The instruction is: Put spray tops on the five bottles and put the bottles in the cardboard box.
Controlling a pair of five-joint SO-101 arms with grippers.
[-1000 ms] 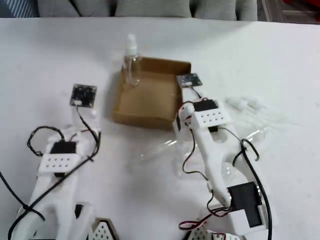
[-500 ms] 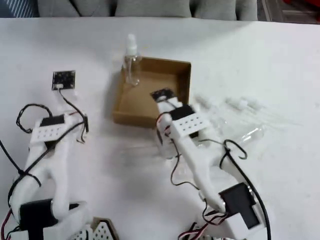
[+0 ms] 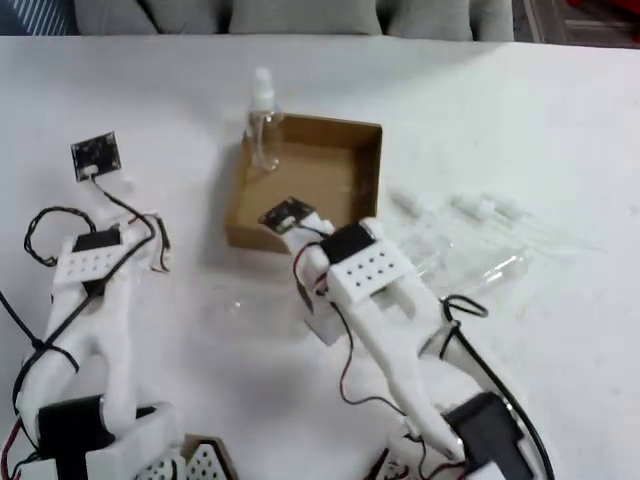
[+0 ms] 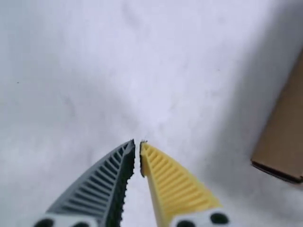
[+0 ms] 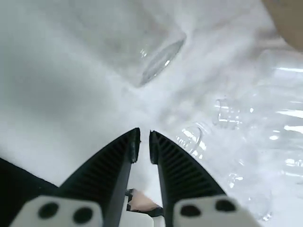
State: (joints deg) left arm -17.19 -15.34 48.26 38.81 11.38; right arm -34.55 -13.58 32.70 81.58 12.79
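A clear bottle with a white spray top (image 3: 263,122) stands upright in the far left corner of the cardboard box (image 3: 340,135). Several clear uncapped bottles (image 3: 478,268) lie on the table right of the box, with loose spray tops (image 3: 478,209) beyond them. My right arm (image 3: 365,265) is over the table just in front of the box. My right gripper (image 5: 143,138) is shut on nothing, low over the table; one clear bottle (image 5: 161,58) lies ahead of it and others (image 5: 227,118) beside it. My left gripper (image 4: 138,144) is shut and empty, left of the box (image 4: 284,137).
The tabletop (image 3: 520,90) is white. My left arm (image 3: 95,262) stands well left of the box, with open table around it. Cables hang from both arms. A box corner (image 5: 289,19) shows in the right wrist view.
My right arm has swung left, from the box's right side to the table in front of the box. My left arm has drawn left, away from the box.
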